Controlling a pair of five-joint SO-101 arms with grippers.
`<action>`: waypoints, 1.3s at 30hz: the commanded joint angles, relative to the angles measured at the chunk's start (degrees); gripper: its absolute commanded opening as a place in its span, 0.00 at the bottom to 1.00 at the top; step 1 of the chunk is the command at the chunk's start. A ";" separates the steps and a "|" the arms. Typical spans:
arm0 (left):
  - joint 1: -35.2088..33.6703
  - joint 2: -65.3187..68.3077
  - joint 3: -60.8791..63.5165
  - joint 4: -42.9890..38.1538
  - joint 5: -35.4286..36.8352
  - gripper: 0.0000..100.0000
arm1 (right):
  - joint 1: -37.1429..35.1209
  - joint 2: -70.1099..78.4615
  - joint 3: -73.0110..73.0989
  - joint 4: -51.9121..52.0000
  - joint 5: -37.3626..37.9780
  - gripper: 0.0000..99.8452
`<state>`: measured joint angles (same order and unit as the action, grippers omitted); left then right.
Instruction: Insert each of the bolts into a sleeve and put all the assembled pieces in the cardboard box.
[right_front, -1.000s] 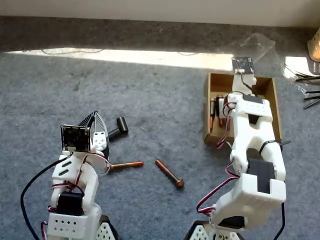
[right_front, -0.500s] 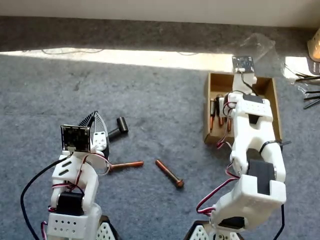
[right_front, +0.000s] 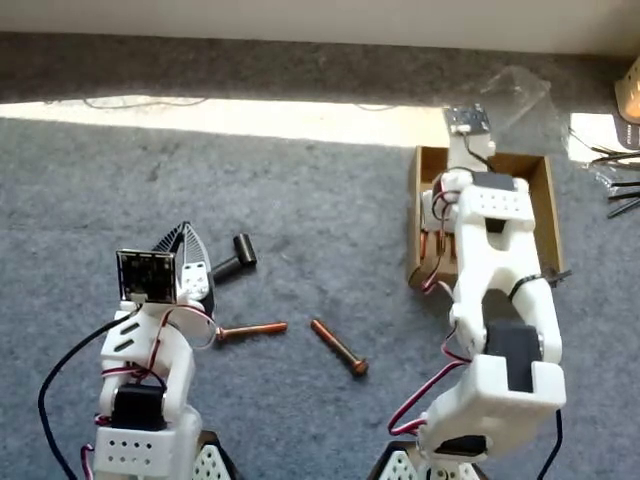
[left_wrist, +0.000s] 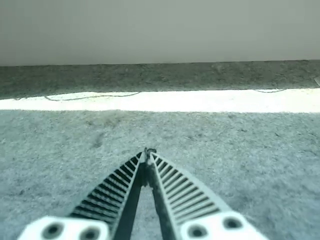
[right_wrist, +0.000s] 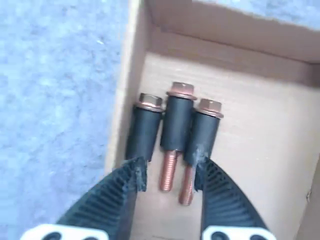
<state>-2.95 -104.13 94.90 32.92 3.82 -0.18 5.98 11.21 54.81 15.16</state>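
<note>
three sleeved bolts (right_wrist: 175, 130) in cardboard box (right_wrist: 260, 125), two bare bolts (right_front: 252, 329), two sleeves (right_front: 236, 259), left pincer (left_wrist: 147, 153) together, right pincer (right_wrist: 170, 167) apart

Nothing readable here: no text, labels, numbers or signs. The cardboard box (right_front: 413, 200) walls are plain, with no print I can make out.

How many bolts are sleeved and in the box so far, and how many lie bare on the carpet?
Sleeved bolts in the box: 3
Bare bolts on the carpet: 2
Total: 5 bolts
</note>
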 joint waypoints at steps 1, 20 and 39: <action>-3.03 -0.57 -0.48 -0.18 -0.18 0.02 | -4.62 -6.90 -5.58 7.96 0.53 0.13; -5.58 -0.66 -9.10 15.21 0.00 0.02 | -27.74 -23.16 -2.15 17.10 0.35 0.13; -24.48 -0.66 -20.79 32.88 0.18 0.02 | -35.12 -22.73 -0.04 9.63 0.26 0.13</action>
<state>-20.44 -104.40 76.62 65.45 3.91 -33.85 -14.86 11.65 66.86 15.16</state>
